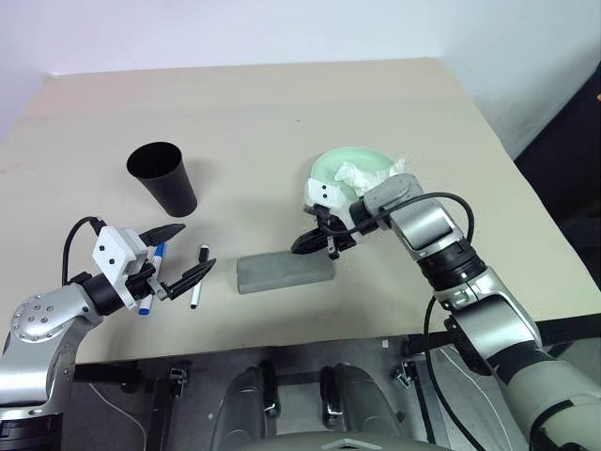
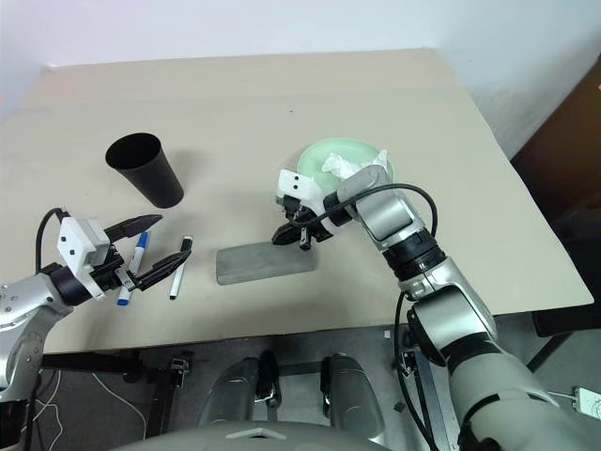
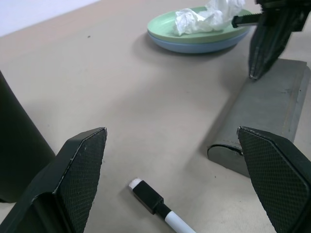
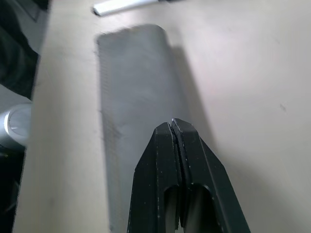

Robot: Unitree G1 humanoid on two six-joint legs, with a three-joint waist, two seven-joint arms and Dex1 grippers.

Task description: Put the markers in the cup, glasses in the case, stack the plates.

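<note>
Left fingers splayed, empty; right fingers pressed together over case.

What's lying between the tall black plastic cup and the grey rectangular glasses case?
The two slim white markers, blue-capped and black-capped, lie on the table between the tall black plastic cup and the grey rectangular case, as the left eye view shows.

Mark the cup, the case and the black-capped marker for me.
cup (image 1: 165, 178), left eye view, on its side wall.
case (image 1: 285, 272), left eye view, middle of its closed lid.
black-capped marker (image 3: 148, 196), left wrist view, on its cap.
</note>
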